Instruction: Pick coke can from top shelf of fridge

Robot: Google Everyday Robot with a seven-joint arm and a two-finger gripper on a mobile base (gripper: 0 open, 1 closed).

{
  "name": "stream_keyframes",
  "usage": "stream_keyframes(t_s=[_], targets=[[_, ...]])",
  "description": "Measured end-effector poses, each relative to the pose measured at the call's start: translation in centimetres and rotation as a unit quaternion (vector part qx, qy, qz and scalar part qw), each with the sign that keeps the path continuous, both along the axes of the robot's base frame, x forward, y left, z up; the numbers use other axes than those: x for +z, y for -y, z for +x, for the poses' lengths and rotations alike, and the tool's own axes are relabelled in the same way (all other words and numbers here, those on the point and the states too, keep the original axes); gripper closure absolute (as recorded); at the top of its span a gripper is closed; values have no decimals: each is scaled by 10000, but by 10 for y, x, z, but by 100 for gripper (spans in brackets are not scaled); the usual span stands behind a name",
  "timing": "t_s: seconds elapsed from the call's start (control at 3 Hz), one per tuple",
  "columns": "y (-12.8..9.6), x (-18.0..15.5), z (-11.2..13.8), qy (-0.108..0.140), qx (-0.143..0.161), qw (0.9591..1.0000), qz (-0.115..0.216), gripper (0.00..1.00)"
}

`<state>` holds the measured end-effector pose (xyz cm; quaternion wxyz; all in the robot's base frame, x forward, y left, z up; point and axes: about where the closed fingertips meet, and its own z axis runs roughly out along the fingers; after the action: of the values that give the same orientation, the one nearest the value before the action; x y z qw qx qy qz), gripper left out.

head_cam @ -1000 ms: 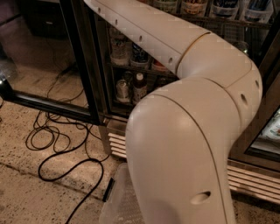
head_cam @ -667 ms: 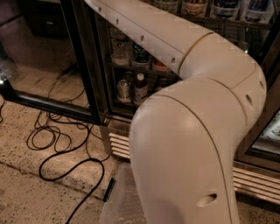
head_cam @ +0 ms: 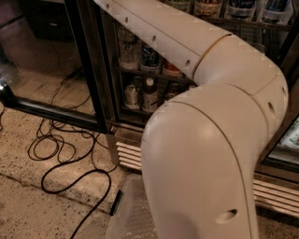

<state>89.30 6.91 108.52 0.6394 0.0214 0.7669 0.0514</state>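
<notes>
My cream-coloured arm [head_cam: 210,140] fills most of the camera view and runs up and left out of the top edge. The gripper is out of view beyond that edge. The fridge [head_cam: 140,70] stands open behind the arm, its black-framed glass door [head_cam: 88,65] swung out to the left. Only its lower wire racks show, holding bottles and cans [head_cam: 140,93]. The top shelf and the coke can are out of view. A low reddish item [head_cam: 172,69] sits on a lower rack; I cannot tell what it is.
A louvred steel grille [head_cam: 128,154] runs along the fridge's base. Black cables [head_cam: 70,154] loop over the speckled floor at the left. A second glass door [head_cam: 289,140] is at the right. Drink bottles [head_cam: 243,7] line a rack at the top right.
The arm's elbow has shifted slightly to the right in the view. Nothing else has visibly changed.
</notes>
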Motion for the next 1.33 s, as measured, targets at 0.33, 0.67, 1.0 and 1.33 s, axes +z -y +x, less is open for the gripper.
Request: stream_keyframes(t_s=[0.33,0.67,1.0,1.33], targets=[[-3,4,-3,-22,85,10000,20,100],[-3,9,-7,-37,142,9999,49,100],[-6,12,-11,-80,233,9997,69,100],[-9,14,-14,-114,308,9994,84,100]])
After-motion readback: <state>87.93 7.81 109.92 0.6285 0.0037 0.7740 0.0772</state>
